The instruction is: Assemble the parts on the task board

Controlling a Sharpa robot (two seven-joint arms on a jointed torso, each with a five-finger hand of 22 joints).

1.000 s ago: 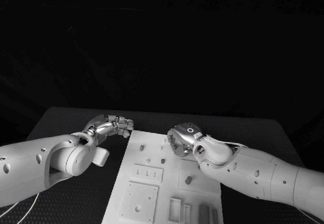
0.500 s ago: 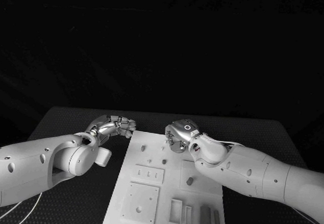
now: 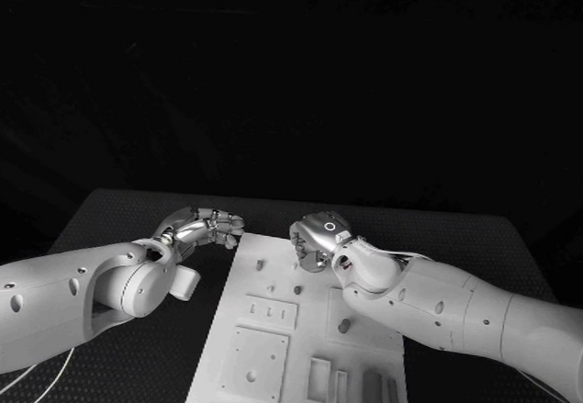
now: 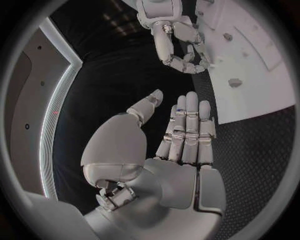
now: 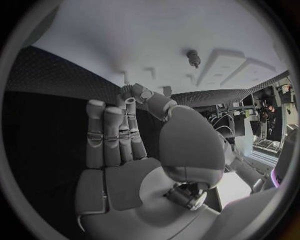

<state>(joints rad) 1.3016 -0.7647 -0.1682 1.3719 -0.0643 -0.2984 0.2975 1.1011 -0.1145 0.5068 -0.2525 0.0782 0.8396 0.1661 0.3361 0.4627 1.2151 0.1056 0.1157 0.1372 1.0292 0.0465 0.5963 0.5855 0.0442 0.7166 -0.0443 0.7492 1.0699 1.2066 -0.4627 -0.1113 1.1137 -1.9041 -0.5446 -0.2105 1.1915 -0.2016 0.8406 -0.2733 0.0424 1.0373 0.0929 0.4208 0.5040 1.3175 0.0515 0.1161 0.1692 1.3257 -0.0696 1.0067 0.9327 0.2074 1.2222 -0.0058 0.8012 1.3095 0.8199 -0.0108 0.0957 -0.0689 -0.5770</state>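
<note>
Looking from the head, the right robot hand (image 3: 318, 245) hovers over the far end of the task board (image 3: 304, 331), nearer its small parts (image 3: 297, 290) than the left robot hand (image 3: 208, 227) – beside the board's edge. Both wrist views show extended fingers holding nothing – parts (image 5: 194, 58) lie ahead of the right fingertips.

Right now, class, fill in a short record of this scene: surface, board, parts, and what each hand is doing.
surface: black table
board: white task board, lying flat mid-table
parts: small pieces lying or standing on the board
left hand: left hand beside the board's far left corner, fingers apart, holding nothing
right hand: right hand over the board's far end, fingers curled downward, nothing visibly held
</note>
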